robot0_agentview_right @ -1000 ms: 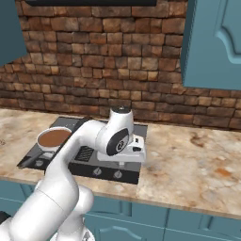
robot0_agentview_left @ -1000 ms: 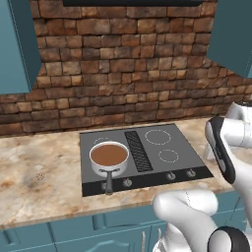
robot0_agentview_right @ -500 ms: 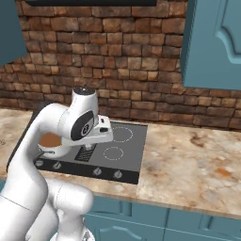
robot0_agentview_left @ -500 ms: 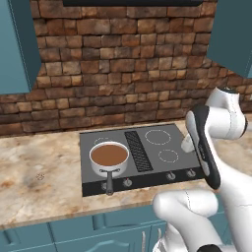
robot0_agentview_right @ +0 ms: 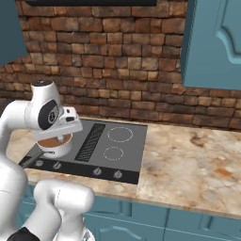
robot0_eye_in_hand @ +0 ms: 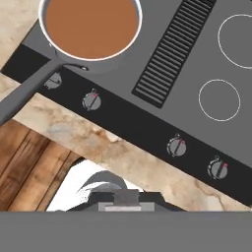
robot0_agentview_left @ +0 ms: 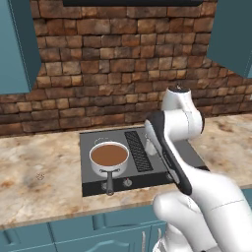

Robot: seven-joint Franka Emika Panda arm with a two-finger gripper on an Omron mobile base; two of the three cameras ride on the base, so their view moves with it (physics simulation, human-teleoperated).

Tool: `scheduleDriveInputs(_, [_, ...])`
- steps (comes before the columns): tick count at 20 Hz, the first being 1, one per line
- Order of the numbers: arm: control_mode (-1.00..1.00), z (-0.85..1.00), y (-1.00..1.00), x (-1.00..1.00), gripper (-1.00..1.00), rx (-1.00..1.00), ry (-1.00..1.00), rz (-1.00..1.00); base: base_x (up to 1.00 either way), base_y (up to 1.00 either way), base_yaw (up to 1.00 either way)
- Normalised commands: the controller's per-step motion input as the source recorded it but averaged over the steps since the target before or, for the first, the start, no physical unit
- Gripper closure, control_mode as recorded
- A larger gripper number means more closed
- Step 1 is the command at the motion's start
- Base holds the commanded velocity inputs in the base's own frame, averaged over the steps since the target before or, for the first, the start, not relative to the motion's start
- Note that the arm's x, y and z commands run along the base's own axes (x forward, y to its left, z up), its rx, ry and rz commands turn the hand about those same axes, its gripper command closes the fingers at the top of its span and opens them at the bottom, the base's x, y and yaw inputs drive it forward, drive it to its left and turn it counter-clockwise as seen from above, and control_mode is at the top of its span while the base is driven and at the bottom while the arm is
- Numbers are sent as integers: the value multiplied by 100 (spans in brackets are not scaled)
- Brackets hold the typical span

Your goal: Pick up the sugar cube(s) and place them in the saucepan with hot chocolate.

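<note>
- Left base view: the saucepan with hot chocolate (robot0_agentview_left: 109, 156) stood on the front-left part of the cooktop (robot0_agentview_left: 162, 147), dark handle toward the front edge of the table (robot0_agentview_left: 39, 182). The arm (robot0_agentview_left: 172, 147) rose just right of it.
- Right base view: the pincer (robot0_agentview_right: 60, 139) hung over the saucepan, jaws closed; nothing could be seen between them.
- Hand view: brown liquid filled the pan; four knobs (robot0_eye_in_hand: 176, 146) lined the cooktop's front strip.
</note>
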Motion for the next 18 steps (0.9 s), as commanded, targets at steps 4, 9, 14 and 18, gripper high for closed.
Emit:
scheduleDriveInputs(4, [-100,1,77,60,100,-8,15,0,0,0,0])
scheduleDriveInputs(9, [-100,-5,70,66,100,-3,11,0,0,0,0])
scheduleDriveInputs(14, [-100,-34,80,66,100,-3,0,0,0,0,0])
scheduleDriveInputs(18, [-100,-48,53,67,100,-6,2,0,0,0,0])
